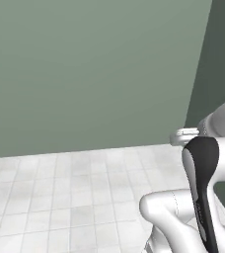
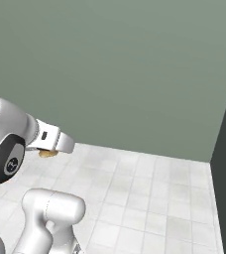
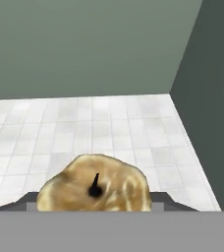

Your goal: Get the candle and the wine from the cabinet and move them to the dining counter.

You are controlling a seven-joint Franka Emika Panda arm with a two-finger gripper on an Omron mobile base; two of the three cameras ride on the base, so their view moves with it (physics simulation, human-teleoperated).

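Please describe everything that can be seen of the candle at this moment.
The candle is a squat, yellowish-tan lump with a mottled, waxy-looking top and a short black wick standing near its middle. In the hand view it sits right at the gripper, between the jaws, which stand on either side of it, so it appears held, clear of the white tiled floor. In the right base view just a small tan piece shows under the hand. Its lower part is hidden.

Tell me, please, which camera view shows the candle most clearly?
The hand view: the candle sits close up between the gripper's fingers, its tan top and dark wick plain. The right base view shows just a small tan sliver under the hand. The left base view gives nothing clear of it.
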